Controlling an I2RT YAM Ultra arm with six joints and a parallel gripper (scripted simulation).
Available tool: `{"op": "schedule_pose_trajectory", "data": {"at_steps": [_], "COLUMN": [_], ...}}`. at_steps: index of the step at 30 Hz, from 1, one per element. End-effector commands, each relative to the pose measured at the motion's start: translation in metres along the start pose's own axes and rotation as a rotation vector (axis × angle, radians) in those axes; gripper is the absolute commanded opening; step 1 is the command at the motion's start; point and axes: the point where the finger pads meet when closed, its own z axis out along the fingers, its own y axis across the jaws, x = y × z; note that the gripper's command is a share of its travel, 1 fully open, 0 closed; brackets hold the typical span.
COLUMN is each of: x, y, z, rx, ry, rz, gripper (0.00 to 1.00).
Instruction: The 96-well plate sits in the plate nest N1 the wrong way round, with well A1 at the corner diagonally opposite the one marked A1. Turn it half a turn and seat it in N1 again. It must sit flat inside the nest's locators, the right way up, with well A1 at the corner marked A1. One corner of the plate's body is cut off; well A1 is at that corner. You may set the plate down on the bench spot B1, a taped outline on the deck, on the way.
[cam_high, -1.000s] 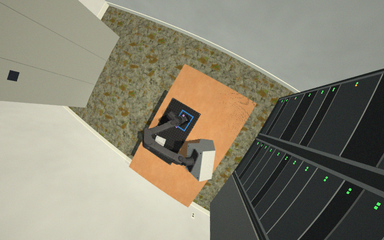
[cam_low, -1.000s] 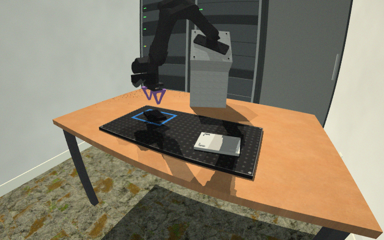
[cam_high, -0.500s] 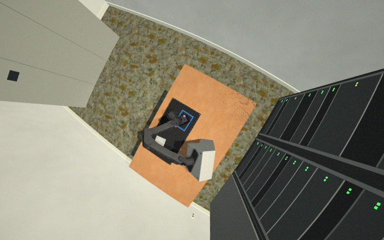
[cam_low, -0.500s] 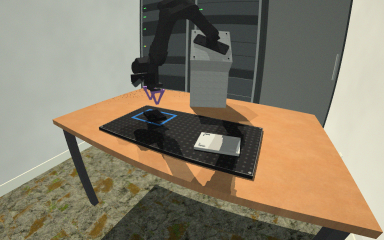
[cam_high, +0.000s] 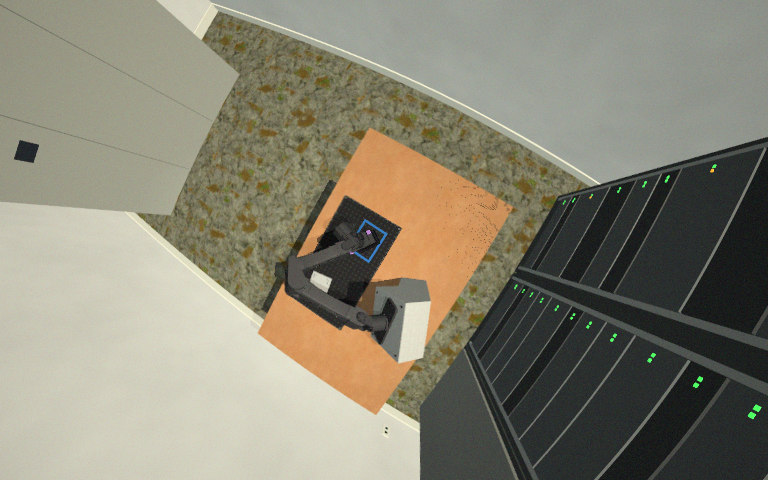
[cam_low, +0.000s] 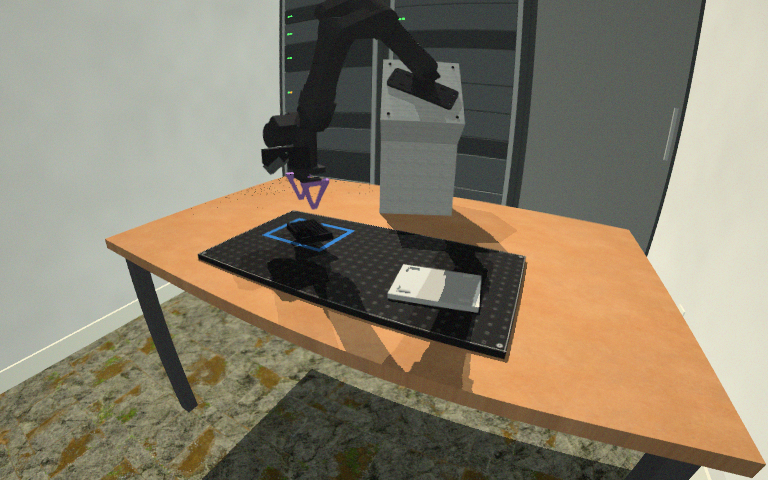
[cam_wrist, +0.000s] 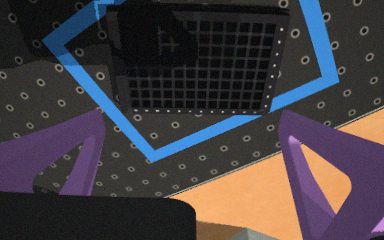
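Though shadowed, plate (cam_wrist: 200, 60) seemingly lies flat.

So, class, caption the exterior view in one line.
Open hand hangs above the plate lying in the blue outline.

Orange table (cam_low: 594, 316); dark server racks (cam_high: 651, 316) with green lights; beige cabinet (cam_high: 96, 101); mottled floor (cam_low: 84, 407).
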Motion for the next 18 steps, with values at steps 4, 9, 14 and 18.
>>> {"op": "schedule_pose_trajectory", "data": {"at_steps": [4, 9, 14, 18], "x": [-0.0024, -0.0029, -0.0030, -0.0030], "y": [-0.0101, -0.0101, -0.0102, -0.0103], "z": [-0.0047, -0.0046, -0.0047, -0.0047], "rx": [0.011, 0.010, 0.010, 0.010], "ry": [-0.007, -0.007, -0.008, -0.008], "rz": [0.030, 0.099, 0.266, 0.400], "gripper": [1.00, 1.00, 1.00, 1.00]}}
